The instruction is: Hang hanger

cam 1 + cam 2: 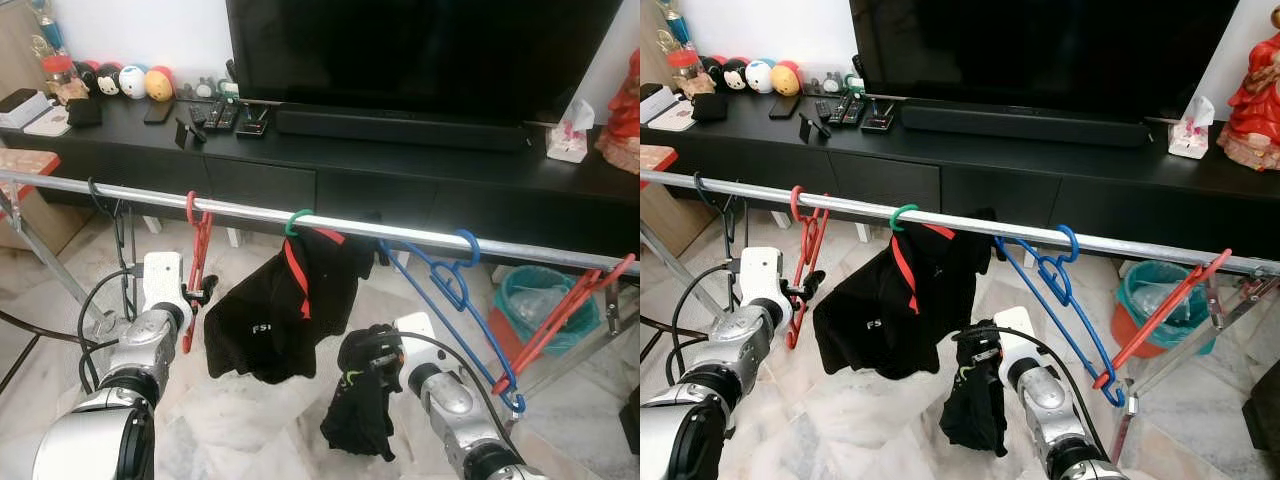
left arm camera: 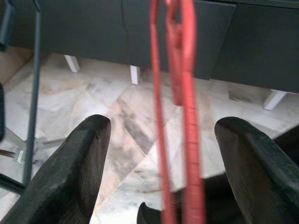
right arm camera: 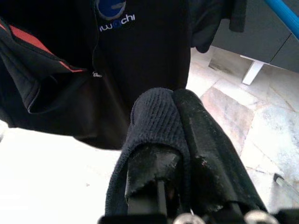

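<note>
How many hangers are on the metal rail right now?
5 at least: dark wire hanger far left, red plastic hanger, green-hooked hanger carrying the black shirt, blue plastic hanger, another red hanger far right. Overlapping ones may hide.

eyes: head, down at rail [image 1: 300, 220] | wrists: close, along fingers

One metal rail [image 1: 400, 232] – five hangers on it: one dark hanger [image 1: 110, 215] at far left, one red hanger [image 1: 197, 262], one green-hooked hanger [image 1: 298, 222] carrying one black shirt [image 1: 285, 310], one blue hanger, one more red-orange hanger [image 1: 560, 318] at far right. Two grippers, left gripper [image 1: 197, 295] and right gripper [image 1: 365, 352], one black cloth [image 1: 360, 405] in the right one. One TV [image 1: 420, 50], one soundbar [image 1: 400, 128], one tissue box [image 1: 567, 140], one teal bin [image 1: 545, 300] – about five round toys [image 1: 130, 80].
</note>
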